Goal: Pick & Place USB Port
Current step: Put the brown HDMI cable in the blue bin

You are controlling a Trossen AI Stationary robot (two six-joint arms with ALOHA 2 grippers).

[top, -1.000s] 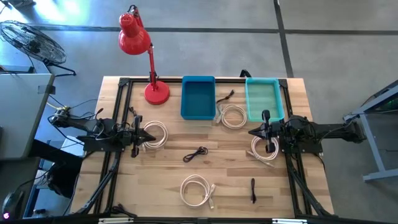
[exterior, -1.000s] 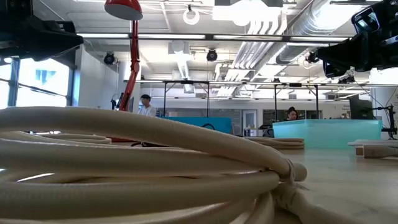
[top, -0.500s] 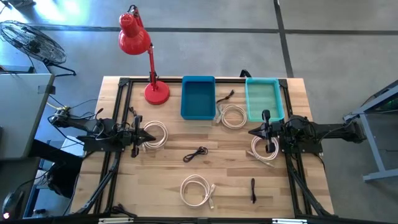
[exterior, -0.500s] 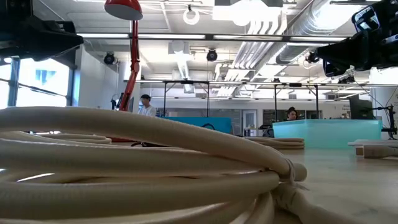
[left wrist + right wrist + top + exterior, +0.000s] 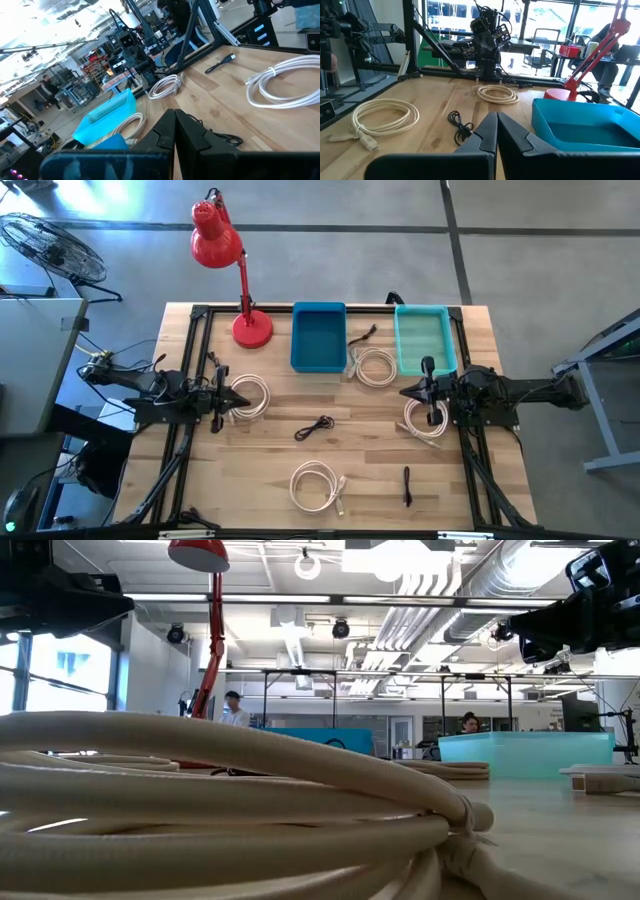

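Several coiled cables lie flat on the wooden table (image 5: 270, 455). White coils: one beside my left gripper (image 5: 252, 396), one by the bins (image 5: 375, 367), one under my right arm (image 5: 425, 420), one near the front edge (image 5: 316, 485). A black cable (image 5: 315, 427) lies mid-table, another (image 5: 407, 485) at the front right, a third (image 5: 362, 335) between the bins. My left gripper (image 5: 244, 399) hovers shut at the left side. My right gripper (image 5: 404, 392) hovers shut at the right side. Both point level toward the table's middle, above the cables.
A blue bin (image 5: 319, 336) and a teal bin (image 5: 424, 338) stand at the far edge. A red desk lamp (image 5: 250, 328) stands at the far left. Black frame rails run along both sides. The front white coil (image 5: 220, 810) fills the low view. People show in the room beyond.
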